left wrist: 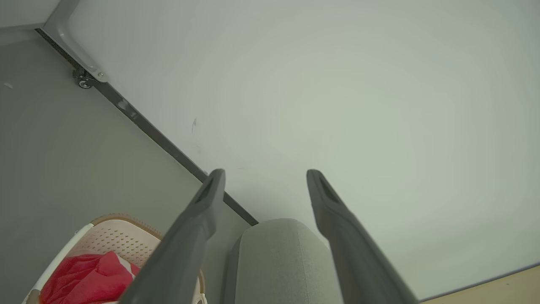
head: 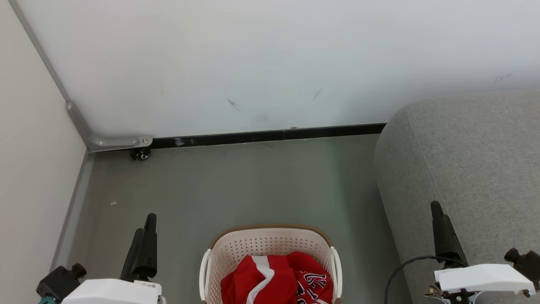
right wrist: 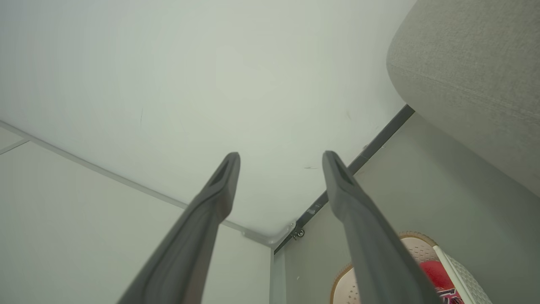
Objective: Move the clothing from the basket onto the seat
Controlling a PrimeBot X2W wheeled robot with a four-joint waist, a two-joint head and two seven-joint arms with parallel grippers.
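Closest to the robot, the left gripper [left wrist: 265,175] and the right gripper [right wrist: 280,156] are hanging on either side of the basket [head: 270,240], both with fingers spread wide and holding nothing. Between them the clothing [head: 274,280] is lying crumpled inside the basket, red fabric showing a white stripe on the left and lettering on the right. It is looking light, limp and probably slippery, so pinching a raised fold near the top of the heap is likely the best hold, then lifting high enough that the trailing cloth is clearing the rim. Further off on the right, the seat [head: 464,160] is standing just beside the basket, with the floor [head: 253,181] and the wall [head: 253,63] beyond.
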